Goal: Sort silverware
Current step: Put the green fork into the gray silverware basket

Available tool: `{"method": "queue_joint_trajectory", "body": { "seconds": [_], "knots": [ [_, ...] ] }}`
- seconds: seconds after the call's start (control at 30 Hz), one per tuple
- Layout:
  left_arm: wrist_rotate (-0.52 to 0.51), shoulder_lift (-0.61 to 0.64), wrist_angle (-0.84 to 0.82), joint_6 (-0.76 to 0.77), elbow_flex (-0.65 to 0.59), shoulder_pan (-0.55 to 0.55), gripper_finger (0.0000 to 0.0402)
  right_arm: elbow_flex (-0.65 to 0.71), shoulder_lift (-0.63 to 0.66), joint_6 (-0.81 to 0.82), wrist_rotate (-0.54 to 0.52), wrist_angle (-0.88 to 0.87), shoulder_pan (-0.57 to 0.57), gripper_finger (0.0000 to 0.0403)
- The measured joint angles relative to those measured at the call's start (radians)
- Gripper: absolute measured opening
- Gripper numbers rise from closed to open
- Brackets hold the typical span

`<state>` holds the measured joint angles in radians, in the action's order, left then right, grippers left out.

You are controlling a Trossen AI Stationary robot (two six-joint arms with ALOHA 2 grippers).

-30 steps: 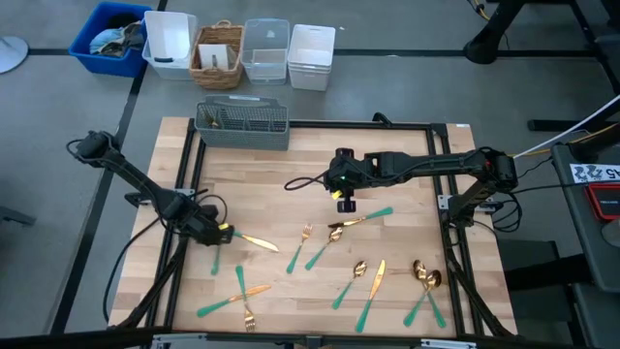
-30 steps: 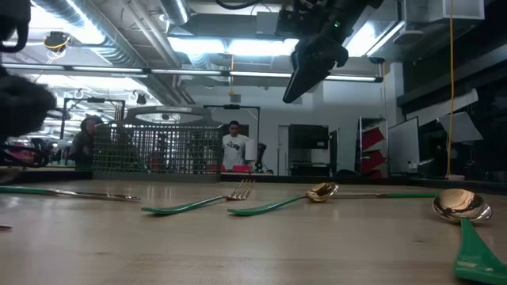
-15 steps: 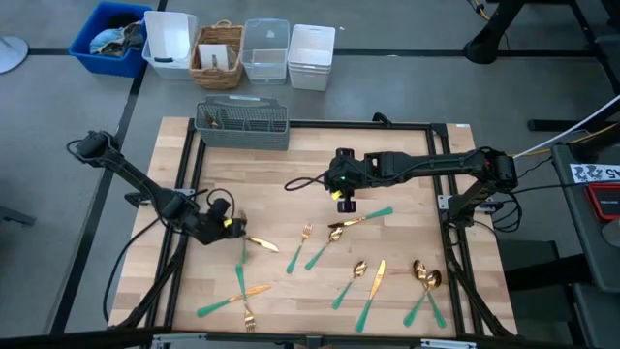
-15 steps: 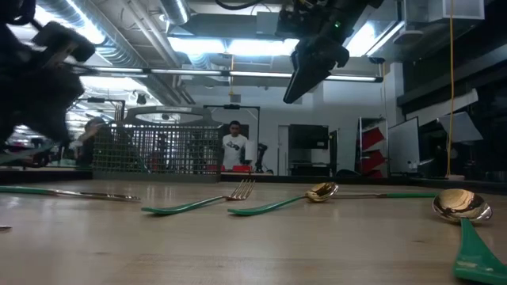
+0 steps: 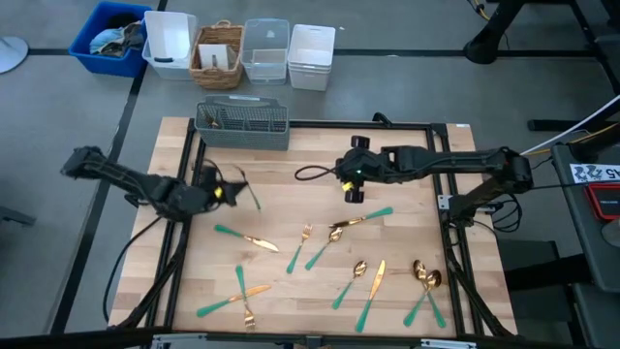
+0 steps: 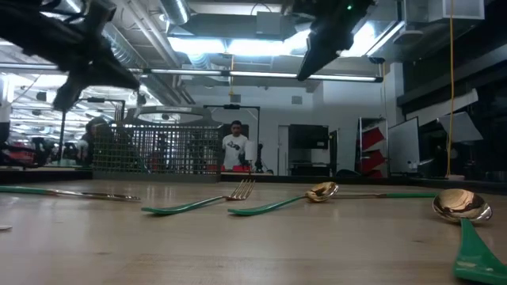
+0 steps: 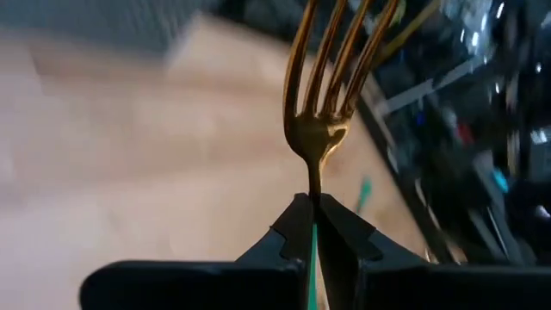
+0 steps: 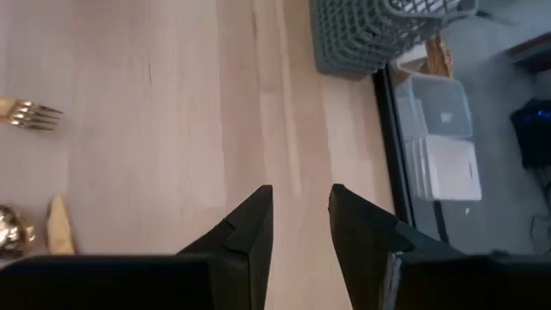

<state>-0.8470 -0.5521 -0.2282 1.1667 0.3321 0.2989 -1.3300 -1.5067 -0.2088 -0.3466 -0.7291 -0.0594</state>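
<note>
A gold-headed fork (image 7: pixel 331 82) is pinched by its teal handle in the left pincer (image 7: pixel 312 226), whose fingers are pressed tight on it, the tines pointing forward past the fingertips. In the high view this pincer (image 5: pixel 215 193) is held above the left part of the counter (image 5: pixel 291 165), with the fork's handle (image 5: pixel 250 194) seen as a short dark-green streak just beside it on the side toward the counter's middle. The grey wire caddy (image 5: pixel 242 124) stands at the far edge of the counter, beyond the left pincer and slightly toward the middle; it is judged to be the place for sorted pieces, so the coming move appears to turn on carrying the fork away from the near edge toward that caddy and bringing its long axis upright over one compartment. Which compartment is meant cannot be told. The left arm is the nearer one to the caddy. The right pincer (image 5: pixel 353 189) hangs over the middle of the counter with its fingers (image 8: pixel 245 228) spread and nothing between them; bare wood is seen past them in the right wrist view. The rest of the silverware lies flat on the near half of the counter: a knife (image 5: pixel 247 239) nearest the left arm, a fork (image 5: pixel 301 244) and a spoon (image 5: pixel 360 218) just below the right pincer, and more pieces (image 5: pixel 373 286) toward the near right.
</note>
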Motion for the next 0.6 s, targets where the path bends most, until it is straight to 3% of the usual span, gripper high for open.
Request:
{"method": "queue_joint_trajectory", "body": {
  "seconds": [0.2,0.37,0.47,0.6],
  "knots": [
    [-0.082,0.132,0.226,-0.504,0.001,-0.2,0.0003,0.0,0.029,0.077,0.01,-0.1,0.0,0.0115],
    [-0.107,0.153,0.474,-0.908,0.001,-0.367,0.0006,0.027,0.03,0.1,0.038,-0.084,0.0,0.0115],
    [-0.122,0.129,0.532,-1.022,0.001,-0.467,0.0003,0.064,0.029,0.1,0.045,-0.061,0.0,0.0115],
    [-0.124,0.062,0.531,-1.036,0.001,-0.592,0.0005,0.127,0.029,0.1,0.064,0.031,0.0,0.0115]
  ]
}}
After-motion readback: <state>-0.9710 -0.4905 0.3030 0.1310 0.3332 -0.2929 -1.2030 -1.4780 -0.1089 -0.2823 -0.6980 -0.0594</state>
